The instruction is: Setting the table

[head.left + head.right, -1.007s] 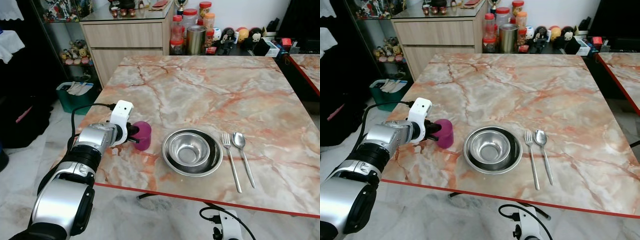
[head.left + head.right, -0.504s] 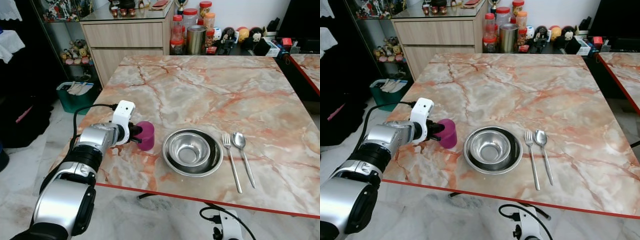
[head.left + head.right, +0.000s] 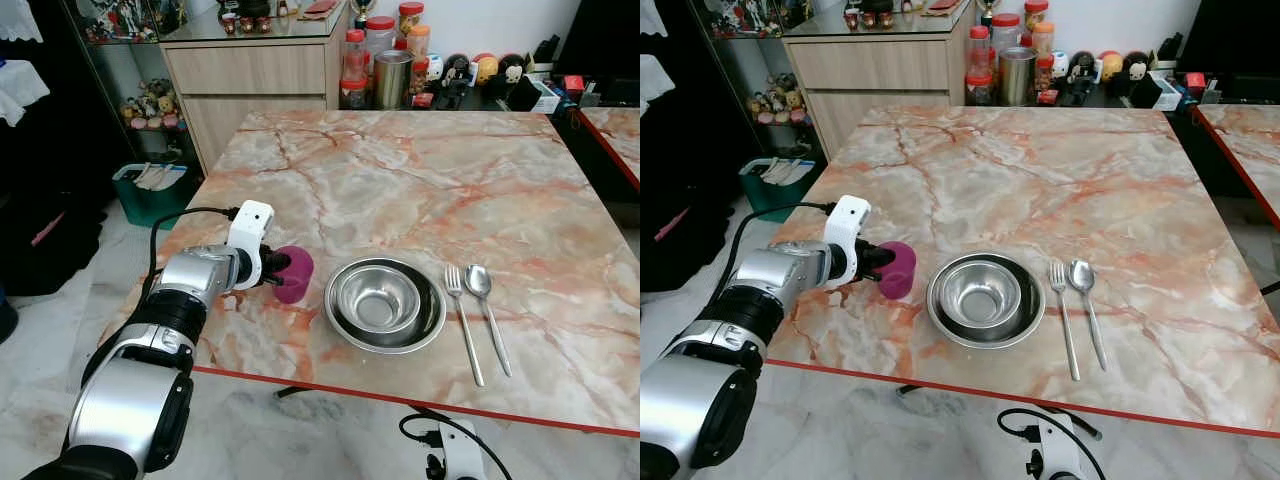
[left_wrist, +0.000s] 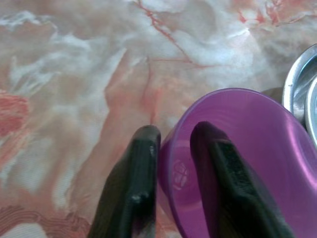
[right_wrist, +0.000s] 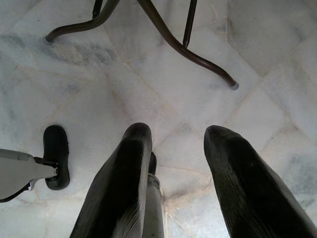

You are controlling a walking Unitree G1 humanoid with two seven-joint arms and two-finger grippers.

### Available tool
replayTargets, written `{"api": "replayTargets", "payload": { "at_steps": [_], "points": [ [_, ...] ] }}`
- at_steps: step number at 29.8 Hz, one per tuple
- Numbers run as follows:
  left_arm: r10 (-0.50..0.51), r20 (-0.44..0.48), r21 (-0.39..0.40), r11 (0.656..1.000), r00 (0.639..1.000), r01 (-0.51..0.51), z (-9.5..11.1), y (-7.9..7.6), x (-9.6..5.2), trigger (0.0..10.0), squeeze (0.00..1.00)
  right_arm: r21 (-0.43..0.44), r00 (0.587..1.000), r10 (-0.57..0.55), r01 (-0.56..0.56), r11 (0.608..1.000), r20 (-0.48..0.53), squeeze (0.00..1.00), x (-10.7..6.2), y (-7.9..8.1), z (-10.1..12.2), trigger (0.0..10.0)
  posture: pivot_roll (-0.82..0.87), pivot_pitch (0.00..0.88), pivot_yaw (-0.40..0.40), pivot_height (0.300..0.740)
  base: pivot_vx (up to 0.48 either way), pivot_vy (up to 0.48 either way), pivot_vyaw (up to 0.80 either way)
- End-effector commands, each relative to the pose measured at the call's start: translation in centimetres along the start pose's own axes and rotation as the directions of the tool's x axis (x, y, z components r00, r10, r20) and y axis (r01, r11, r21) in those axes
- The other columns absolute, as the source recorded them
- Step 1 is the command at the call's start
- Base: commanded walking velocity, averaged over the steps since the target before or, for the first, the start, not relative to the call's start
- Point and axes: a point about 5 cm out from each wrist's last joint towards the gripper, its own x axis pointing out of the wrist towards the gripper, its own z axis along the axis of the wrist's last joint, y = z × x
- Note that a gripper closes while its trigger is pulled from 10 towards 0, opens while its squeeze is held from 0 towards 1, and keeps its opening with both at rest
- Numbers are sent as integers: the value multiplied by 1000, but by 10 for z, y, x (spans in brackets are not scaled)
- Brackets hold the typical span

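Near front-left corner of table [image 3: 400, 170], my left gripper [image 4: 173, 148] pinching rim of purple cup [image 3: 293, 273], one finger inside, one outside. Cup now tipping and sitting closer to bowl [image 3: 384, 303] than second ago: am carrying it toward place setting. Fork [image 3: 462, 322] and spoon [image 3: 488, 315] lying beside bowl toward right edge. Right gripper [image 5: 173, 163] hanging below table, fingers spread over floor. Cup probably last piece; needs standing upright.
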Motion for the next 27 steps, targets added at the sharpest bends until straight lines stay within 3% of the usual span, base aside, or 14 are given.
{"api": "replayTargets", "payload": {
  "at_steps": [1,25,26,27],
  "points": [
    [-2,20,30,1000,1000,1,11,-1,-2,10000,753,16,1000,-3,3,1000,4,0,0,1,2,10000,3,0,82,740,0,0,0],
    [41,127,74,996,991,-51,34,8,-12,10000,784,10,1000,0,0,1000,3,0,1,1,3,10000,14,0,75,740,0,0,0],
    [46,130,77,995,990,-56,35,9,-13,10000,757,10,1000,1,-1,1000,2,0,1,1,3,10000,15,0,74,740,0,0,0],
    [50,151,80,995,987,-63,40,12,-17,10000,396,9,1000,2,-2,1000,2,0,1,1,3,10000,15,0,74,740,0,0,0]
  ]
}}
